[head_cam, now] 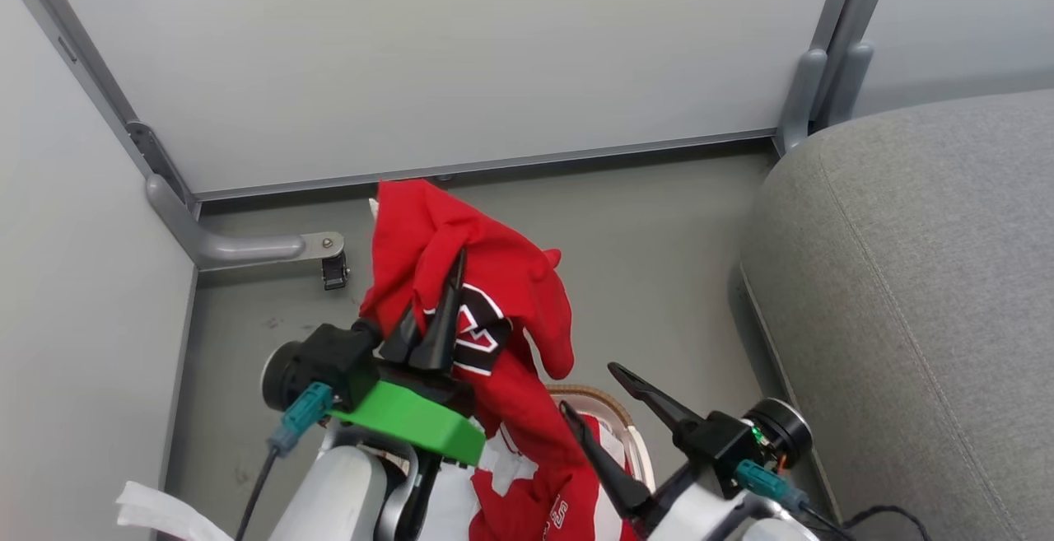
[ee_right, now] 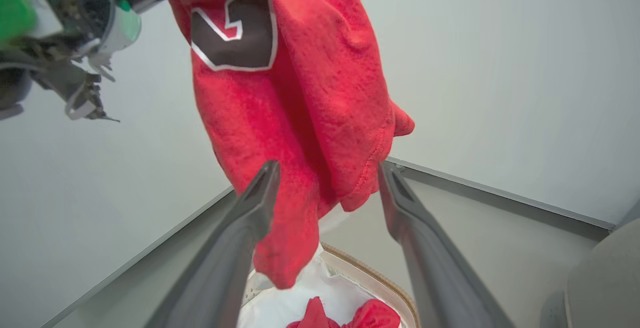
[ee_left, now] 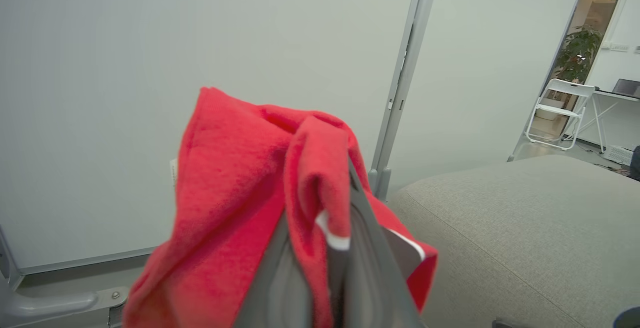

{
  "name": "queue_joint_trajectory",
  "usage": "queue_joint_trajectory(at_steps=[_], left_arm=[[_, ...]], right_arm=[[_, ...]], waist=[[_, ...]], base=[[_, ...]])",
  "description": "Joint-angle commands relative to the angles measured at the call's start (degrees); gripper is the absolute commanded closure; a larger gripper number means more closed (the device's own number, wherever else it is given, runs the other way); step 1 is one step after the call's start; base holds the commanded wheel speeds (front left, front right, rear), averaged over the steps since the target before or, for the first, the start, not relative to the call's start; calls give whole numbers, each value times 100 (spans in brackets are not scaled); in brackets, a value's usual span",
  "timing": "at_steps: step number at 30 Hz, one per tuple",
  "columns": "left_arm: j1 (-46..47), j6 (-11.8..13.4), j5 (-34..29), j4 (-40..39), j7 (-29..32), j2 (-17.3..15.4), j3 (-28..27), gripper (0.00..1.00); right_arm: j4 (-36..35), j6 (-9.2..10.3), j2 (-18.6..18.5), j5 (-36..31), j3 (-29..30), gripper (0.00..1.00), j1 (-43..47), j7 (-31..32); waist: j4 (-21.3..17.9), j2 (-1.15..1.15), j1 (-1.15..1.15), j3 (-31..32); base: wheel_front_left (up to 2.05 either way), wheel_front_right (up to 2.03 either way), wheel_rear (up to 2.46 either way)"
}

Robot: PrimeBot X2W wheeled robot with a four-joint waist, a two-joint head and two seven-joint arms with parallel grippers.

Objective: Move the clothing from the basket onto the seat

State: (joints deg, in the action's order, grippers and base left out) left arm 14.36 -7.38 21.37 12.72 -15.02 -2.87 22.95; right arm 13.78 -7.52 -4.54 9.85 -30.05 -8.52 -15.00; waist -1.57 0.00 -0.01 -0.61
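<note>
left end effector (head_cam: 445,294) pinches numbered red garment (head_cam: 494,277) mid-frame, held high over basket (head_cam: 601,397) at bottom centre, likely to be handed to right end effector; right end effector (head_cam: 589,387) spread, empty.

I take the grey floor (head_cam: 659,277) as the carrying surface, bounded by pale partition panels (head_cam: 461,63) on the far side and the left. On it stand the seat (head_cam: 906,319) at the right and, near it but apart, the basket (head_cam: 605,399), of which I see the brown rim. A grey partition foot (head_cam: 247,246) with a black caster (head_cam: 334,271) rests at the far left.
</note>
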Motion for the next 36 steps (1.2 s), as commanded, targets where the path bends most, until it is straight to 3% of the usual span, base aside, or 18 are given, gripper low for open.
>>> queue_joint_trajectory(at_steps=[1, 13, 14, 15, 16, 22, 23, 24, 29, 36], left_arm=[[-80, -15, -4, -14, -23, -5, 99, 100], [-15, -15, 241, 23, -23, -7, 1068, 100], [8, -15, 266, 32, -22, -9, 1140, 100], [16, -15, 295, 37, -22, -7, 1182, 100], [30, -15, 314, 48, -22, -7, 1220, 100], [26, -8, 348, 143, -20, -8, 1235, 100], [21, -2, 343, 125, -14, -7, 1212, 58], [3, 15, 332, 118, -15, -6, 1182, 0], [-76, 82, 171, 88, -14, -6, 1070, 0], [-181, 107, 222, -50, -14, -8, 795, 0]], right_arm=[[3, 6, 15, -118, -121, 0, -179, -27], [507, 6, 162, -294, -492, 0, -925, -28], [511, 6, 161, -218, -541, 11, -950, -28], [536, 6, 160, -169, -597, 72, -972, -27], [552, 7, 157, -84, -634, 100, -989, -28], [491, 7, 153, 252, -575, 100, -877, -28], [494, 7, 149, 268, -548, 100, -844, -28], [492, 7, 152, 296, -522, 100, -814, -28], [484, 7, 156, 364, -292, 100, -599, -28], [423, 6, 155, 282, -24, 100, -374, -28]], waist=[[45, 0, 1, 7], [406, 0, 1, 30], [436, 0, 1, 34], [453, 0, 1, 38], [467, 0, 1, 42], [413, 0, 1, 60], [382, 0, 1, 62], [325, 0, 1, 67], [-68, 0, 1, 49], [-1036, 0, 1, -46]], base=[[0, 0, 0], [0, 0, 0], [0, 0, 0], [0, 0, 0], [0, 0, 0], [0, 0, 0], [0, 0, 0], [0, 0, 0], [0, 0, 0], [0, 0, 0]])
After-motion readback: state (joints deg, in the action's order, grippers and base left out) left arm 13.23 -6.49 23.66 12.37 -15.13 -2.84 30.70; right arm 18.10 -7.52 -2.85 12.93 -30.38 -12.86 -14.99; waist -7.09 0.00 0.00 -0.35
